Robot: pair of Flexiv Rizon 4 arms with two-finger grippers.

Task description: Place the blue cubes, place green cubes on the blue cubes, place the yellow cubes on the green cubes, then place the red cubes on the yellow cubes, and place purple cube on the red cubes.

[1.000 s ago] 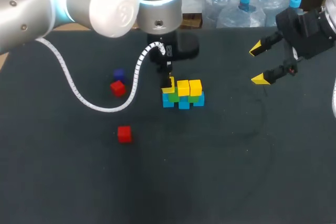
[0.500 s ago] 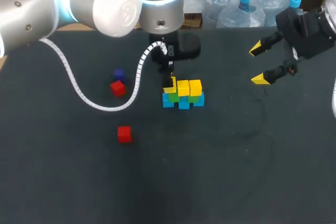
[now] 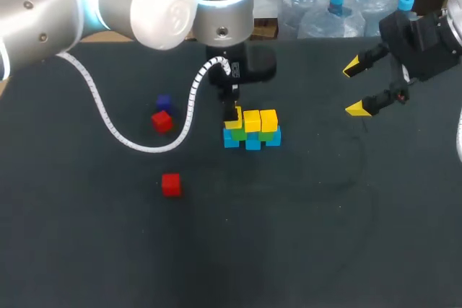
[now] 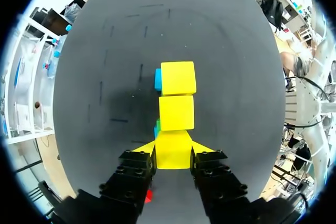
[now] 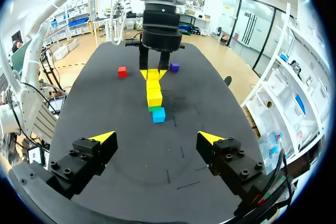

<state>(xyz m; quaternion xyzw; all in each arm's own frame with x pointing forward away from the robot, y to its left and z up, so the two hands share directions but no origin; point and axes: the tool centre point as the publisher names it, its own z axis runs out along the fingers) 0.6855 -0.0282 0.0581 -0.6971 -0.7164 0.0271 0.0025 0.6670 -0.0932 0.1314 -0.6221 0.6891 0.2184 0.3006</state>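
The table (image 3: 303, 250) is matt and dark, cloth-like, with faint pale scuffs. The yellow cube (image 4: 174, 157) pinched in my left gripper (image 4: 173, 147) looks like smooth plastic, evenly coloured with barely a sheen — the red cubes (image 3: 171, 184) likewise. That gripper and my right gripper (image 5: 156, 139) have matt black bodies studded with bolt heads, and smooth yellow plastic tips. My left arm (image 3: 43, 12) is satin silver metal with a glossy white cap; its cable (image 3: 101, 117) is white, ribbed plastic.

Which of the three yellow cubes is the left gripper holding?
The end yellow cube, pinched between the left gripper's fingers; the other two yellow cubes sit untouched ahead of it.
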